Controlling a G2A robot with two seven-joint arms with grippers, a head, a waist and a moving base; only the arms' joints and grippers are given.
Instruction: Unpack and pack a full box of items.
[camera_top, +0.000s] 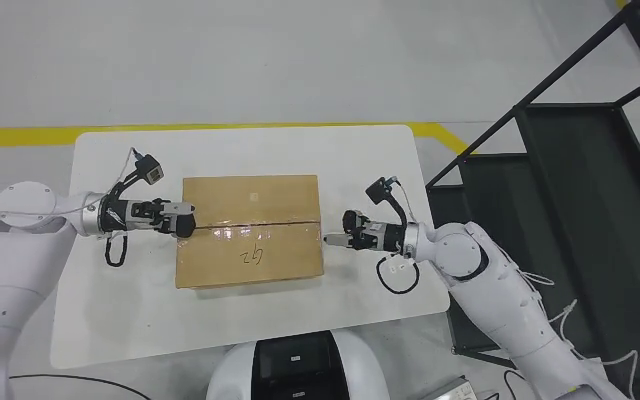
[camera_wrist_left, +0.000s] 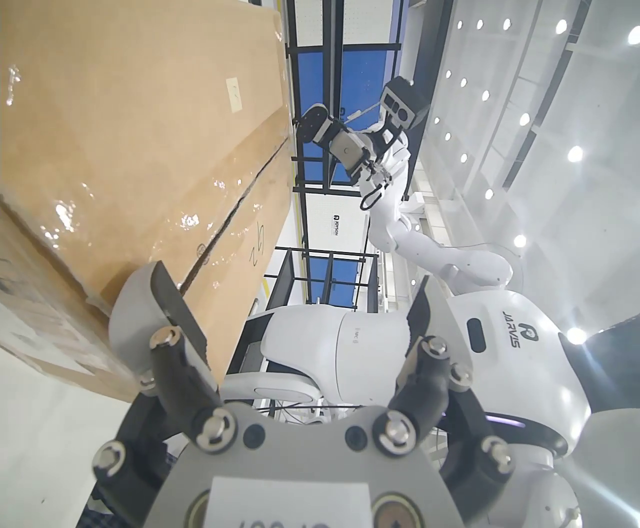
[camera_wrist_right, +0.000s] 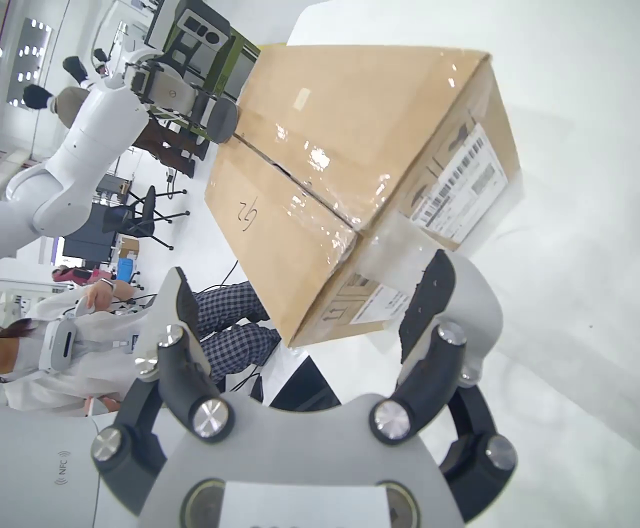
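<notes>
- cardboard box (camera_top: 250, 231): shut, clear tape along centre seam, sits mid-table (camera_top: 250, 150); handwritten mark on top, printed labels (camera_wrist_right: 460, 185) on the end facing the right arm.
- left gripper (camera_wrist_left: 292, 290): fingers apart, at box's left end, level w/ seam; one finger (camera_wrist_left: 170, 300) at the top edge, contact unclear.
- right gripper (camera_wrist_right: 310, 275): fingers apart, just beside opp. end, lined up w/ seam, holding nothing.
</notes>
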